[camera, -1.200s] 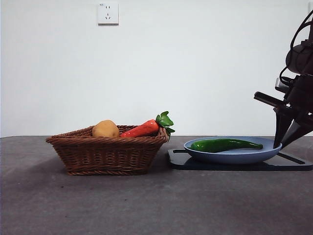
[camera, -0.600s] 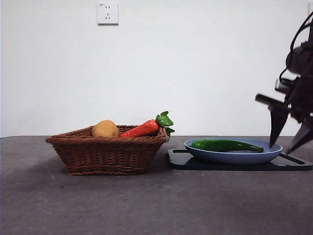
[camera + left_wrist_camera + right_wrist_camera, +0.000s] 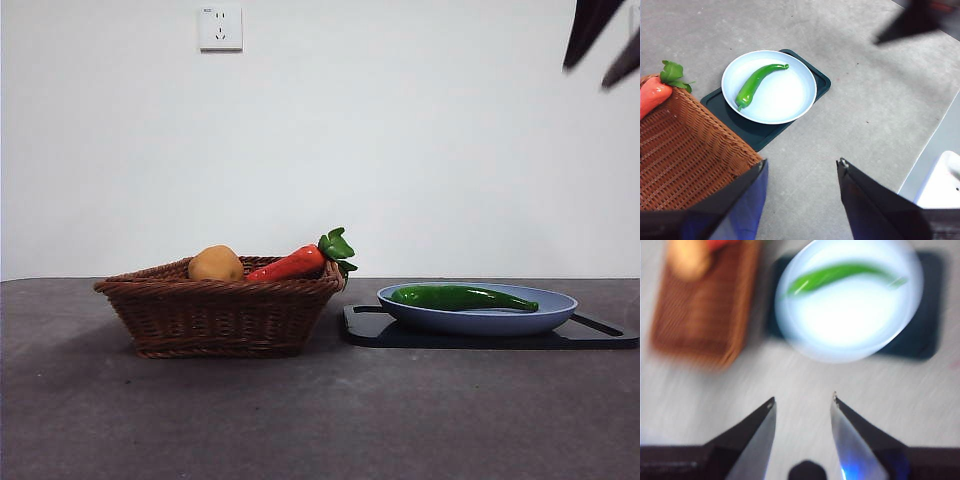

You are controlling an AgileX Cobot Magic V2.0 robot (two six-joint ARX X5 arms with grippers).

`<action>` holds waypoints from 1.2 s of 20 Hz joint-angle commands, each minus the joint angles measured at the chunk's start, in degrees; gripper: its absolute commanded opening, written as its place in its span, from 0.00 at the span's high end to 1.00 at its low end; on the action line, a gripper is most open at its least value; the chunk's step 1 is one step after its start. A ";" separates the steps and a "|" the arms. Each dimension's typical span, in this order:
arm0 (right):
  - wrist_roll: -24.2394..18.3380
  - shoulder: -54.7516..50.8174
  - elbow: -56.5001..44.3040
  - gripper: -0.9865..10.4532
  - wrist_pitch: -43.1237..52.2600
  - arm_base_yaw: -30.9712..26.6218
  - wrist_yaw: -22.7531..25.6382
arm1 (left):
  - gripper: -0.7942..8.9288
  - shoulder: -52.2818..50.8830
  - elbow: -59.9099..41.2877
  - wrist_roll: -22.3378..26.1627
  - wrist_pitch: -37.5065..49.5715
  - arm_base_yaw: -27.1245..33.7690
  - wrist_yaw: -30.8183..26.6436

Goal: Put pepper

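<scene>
Moved: right gripper (image 3: 602,45) is lifting clear, now high above the plate (image 3: 478,318).
Right jaws: spread, holding nothing.
Left gripper (image 3: 802,170): waiting, jaws spread.
Pepper (image 3: 460,297): lying in the plate beside the basket (image 3: 220,318).

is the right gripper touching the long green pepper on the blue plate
Apart. In the front view the right gripper is up at the top corner, far above the long glossy green pepper lying on the pale blue plate; its wrist view shows open jaws holding nothing.
</scene>
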 commanded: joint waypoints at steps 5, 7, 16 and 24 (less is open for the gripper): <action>-1.66 -8.98 1.01 0.83 -8.59 12.00 0.33 | 0.70 0.44 1.11 0.92 -1.53 -0.50 0.46; -3.06 -10.51 1.01 0.91 -8.87 13.97 0.31 | 0.85 0.44 1.11 0.92 -1.62 -0.50 0.46; -1.18 -11.26 1.01 0.90 -8.81 14.34 0.22 | 0.91 0.44 1.11 0.87 0.72 -0.50 0.42; -1.18 -11.26 1.01 0.90 -8.81 14.34 0.31 | 0.91 -0.17 1.11 3.17 3.98 0.04 -0.17</action>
